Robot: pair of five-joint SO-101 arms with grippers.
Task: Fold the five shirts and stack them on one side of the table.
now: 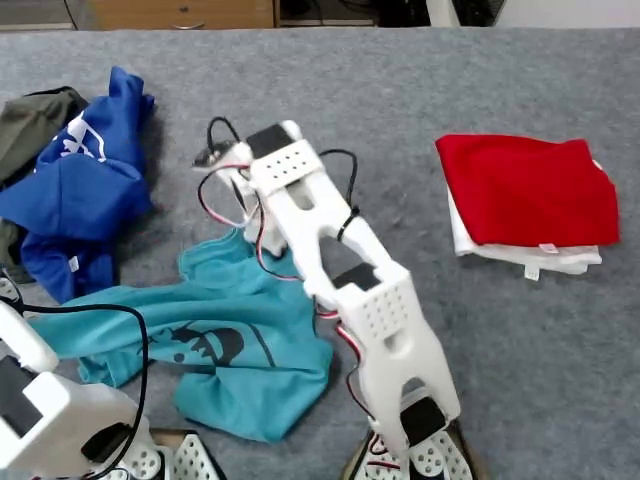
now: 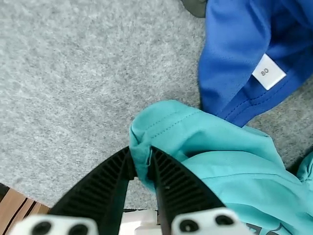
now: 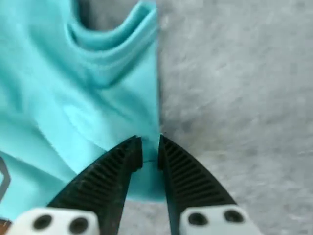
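Observation:
A teal shirt (image 1: 235, 330) with a dark print lies crumpled on the grey table, left of centre. My left gripper (image 2: 142, 159) is shut on a bunched edge of the teal shirt (image 2: 220, 152), close to the blue shirt (image 2: 244, 54). My right gripper (image 3: 150, 147) is part open around another edge of the teal shirt (image 3: 93, 98), just above the cloth-covered table. The right arm (image 1: 330, 250) stretches from the near edge over the shirt's far corner. A folded red shirt (image 1: 530, 190) rests on a folded white shirt (image 1: 525, 255) at the right.
A crumpled blue shirt (image 1: 85, 190) lies at the left, partly over a dark green shirt (image 1: 30, 125). The left arm's base (image 1: 50, 420) sits at the near left corner. Bare grey table (image 1: 400, 90) runs between the teal shirt and the folded stack.

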